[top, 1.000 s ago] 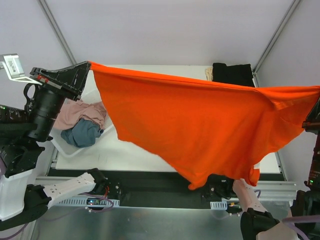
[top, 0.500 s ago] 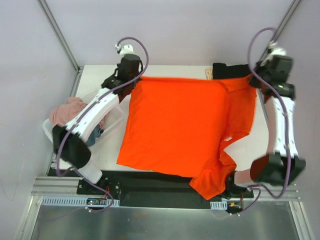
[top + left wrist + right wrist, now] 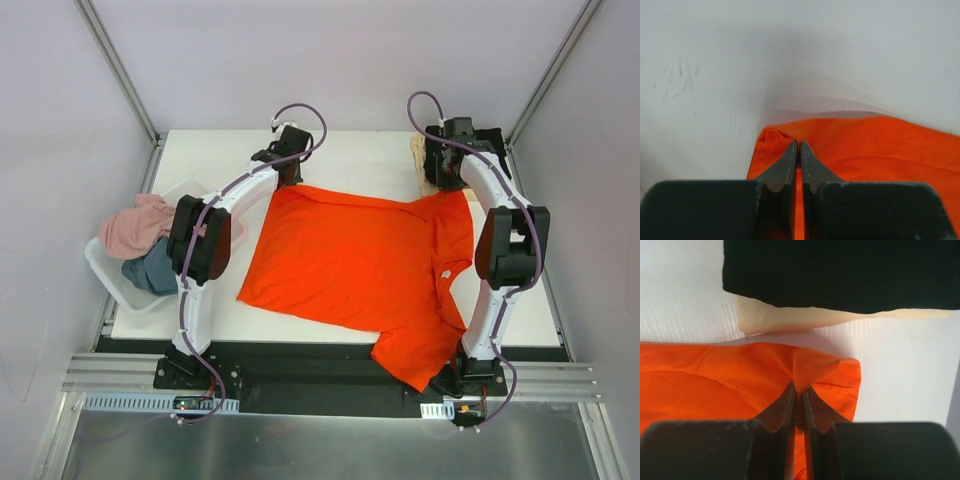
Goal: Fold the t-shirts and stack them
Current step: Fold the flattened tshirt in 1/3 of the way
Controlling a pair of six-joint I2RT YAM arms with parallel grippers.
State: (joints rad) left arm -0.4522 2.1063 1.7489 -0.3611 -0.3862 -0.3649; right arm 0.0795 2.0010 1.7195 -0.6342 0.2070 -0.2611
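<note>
The bright orange-red t-shirt (image 3: 350,260) lies spread flat on the white table (image 3: 340,150), and one lower corner hangs over the near edge. My left gripper (image 3: 281,186) is shut on its far left corner, where cloth (image 3: 880,145) shows between the closed jaws (image 3: 799,145). At the far right corner my right gripper (image 3: 452,190) is shut on a raised pinch of the orange cloth (image 3: 715,380), which puckers at the fingertips (image 3: 800,388). Just beyond it, a folded black t-shirt (image 3: 840,270) lies on a cream-beige one (image 3: 790,317).
A white plastic tub (image 3: 108,280) at the table's left edge holds a dusty pink t-shirt (image 3: 135,225) and a grey-blue one (image 3: 150,270). The black and cream stack (image 3: 495,138) sits in the far right corner. Grey walls stand close on both sides.
The orange t-shirt was stretched high in the air between both grippers. Both arms have since swung down and away, laying it flat on the table with both grips kept.
</note>
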